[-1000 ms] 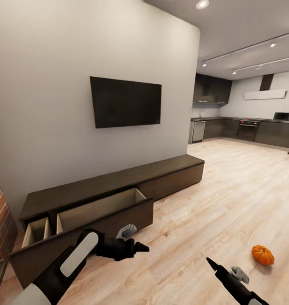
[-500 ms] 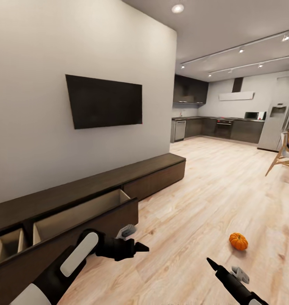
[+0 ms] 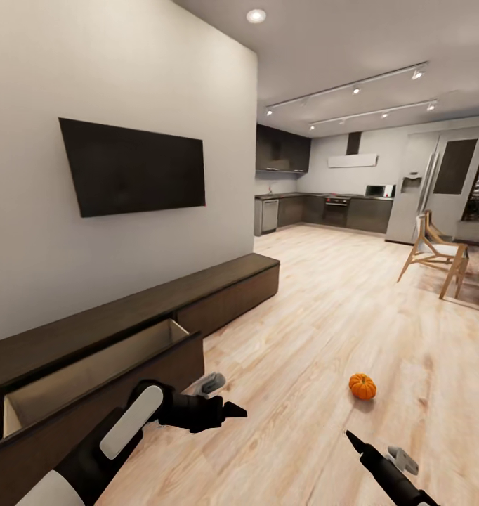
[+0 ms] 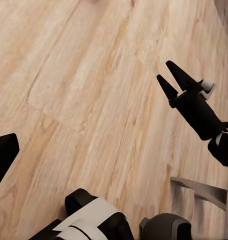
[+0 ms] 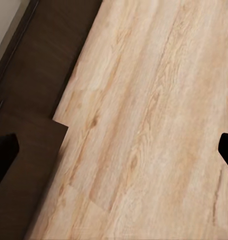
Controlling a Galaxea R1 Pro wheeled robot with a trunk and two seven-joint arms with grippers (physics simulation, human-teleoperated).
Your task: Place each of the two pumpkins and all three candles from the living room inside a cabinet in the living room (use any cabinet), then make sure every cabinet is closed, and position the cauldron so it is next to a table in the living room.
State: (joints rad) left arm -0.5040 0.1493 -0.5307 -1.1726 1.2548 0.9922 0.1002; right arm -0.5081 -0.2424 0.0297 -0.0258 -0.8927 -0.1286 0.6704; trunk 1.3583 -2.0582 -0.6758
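Right now your left tool [image 3: 229,411] hangs low at the near left, over the wooden floor [image 3: 324,330], its dark fingers spread open and gripping nothing. Your right tool [image 3: 352,439] pokes in from the near right edge; in the head view you see one slim pointed finger, while the left wrist view shows its two fingertips [image 4: 173,82] a little apart with nothing between them, so read it as released.

One pumpkin [image 3: 362,386] sits on the bare floor to the right of centre, farther out than both tools and nearer to your right one, touching neither. It stands upright, orange and ribbed.

The cabinet [image 3: 197,295] runs along the left wall, long, low and dark brown, from the near left corner away toward the far kitchen. Its near drawer [image 3: 106,365] is pulled out, showing light tan insides; you cannot tell from here whether anything lies in it. The farther drawer fronts sit flush. In the right wrist view the dark front of the cabinet [image 5: 38,100] lies beside the pale planks.

Above the cabinet a black television [image 3: 134,166] hangs on the grey wall. Far off to the right a wooden chair [image 3: 436,253] stands well apart from the pumpkin, with the dark kitchen units [image 3: 324,209] behind.
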